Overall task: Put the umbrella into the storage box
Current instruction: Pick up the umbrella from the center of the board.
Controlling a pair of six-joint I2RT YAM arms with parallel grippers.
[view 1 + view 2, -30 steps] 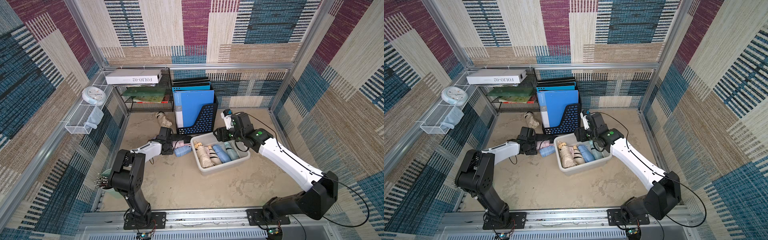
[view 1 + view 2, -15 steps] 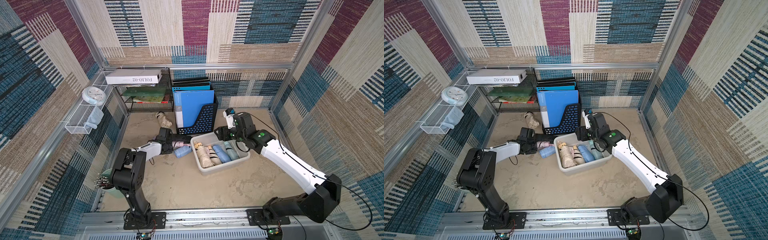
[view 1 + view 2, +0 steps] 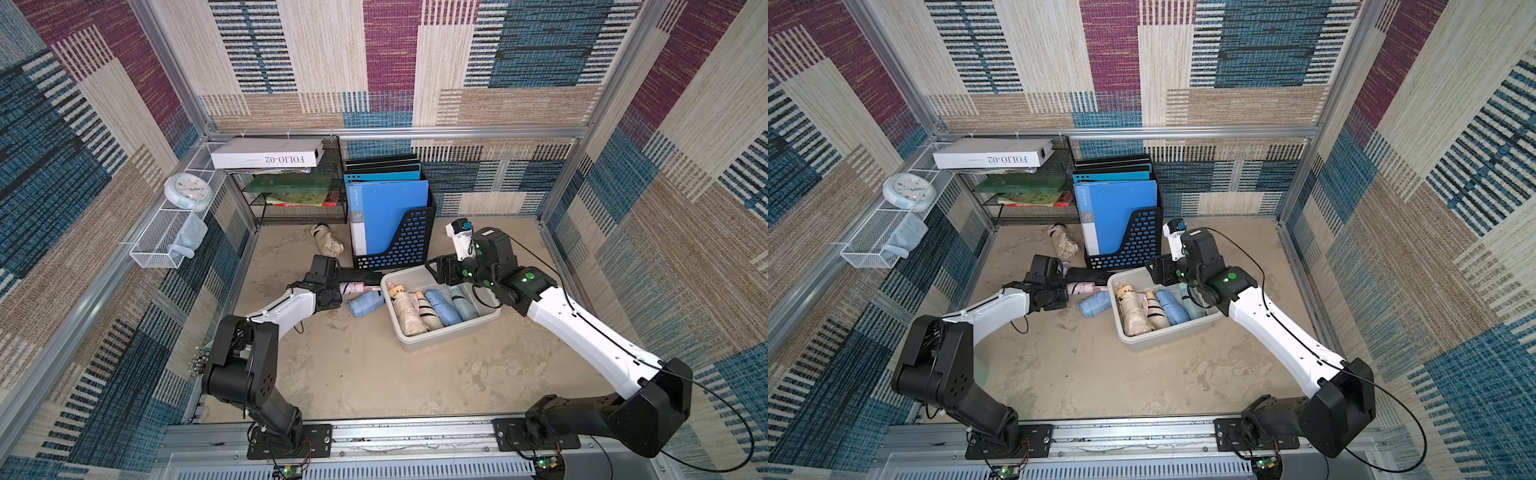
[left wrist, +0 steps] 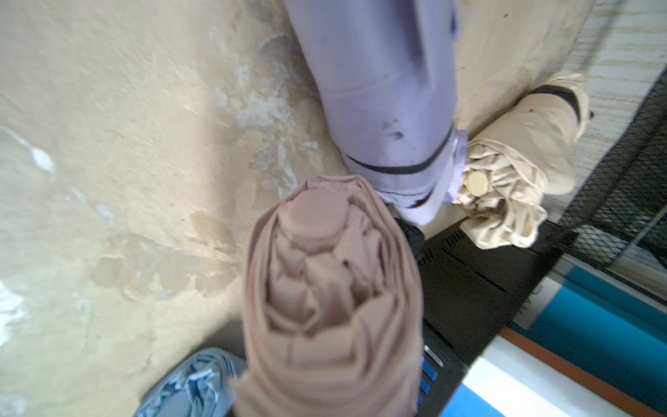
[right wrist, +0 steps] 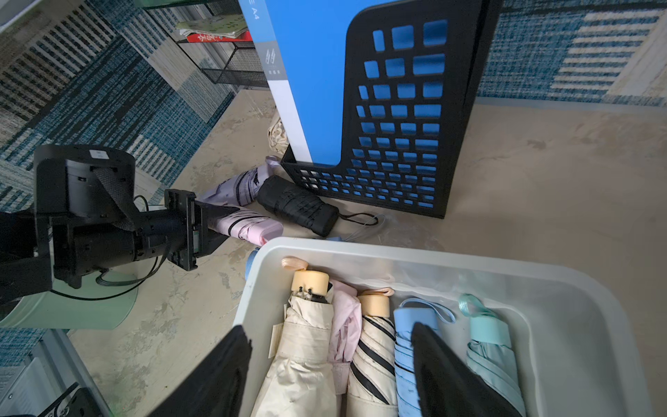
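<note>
- Left gripper [image 5: 227,224]: we are recording its fingers clamping the pink umbrella [image 5: 252,226] near one end, one finger pressing on each side.
- Pink umbrella: it is lying level outside the storage box [image 3: 451,330], with its free end pointing at the box and stopping just short of the rim. We are unable to tell whether it is resting on the floor [image 3: 353,365] or lifted off it.
- Storage box: it is standing on the floor just in front of the file holder [image 3: 409,245].
- Box contents: lying side by side are a cream umbrella [image 5: 306,339], a pale pink umbrella [image 5: 344,317], a striped umbrella [image 5: 375,346], a blue umbrella [image 5: 402,343] and a mint umbrella [image 5: 489,343].
- Right gripper [image 5: 330,330]: we are noting it hanging over the box with its fingers spread wide and gripping nothing.
- Black umbrella [image 5: 299,207]: it is lying on the floor at the foot of the file holder, just beside the pink one.
- Light blue umbrella [image 3: 365,303]: it is lying on the floor just beside the box's outer wall, on the other side of the pink one.
- Lilac umbrella [image 5: 238,186]: it is lying on the floor next to the black one.
- Beige umbrella [image 3: 328,243]: it is lying farther back, beside the file holder.
</note>
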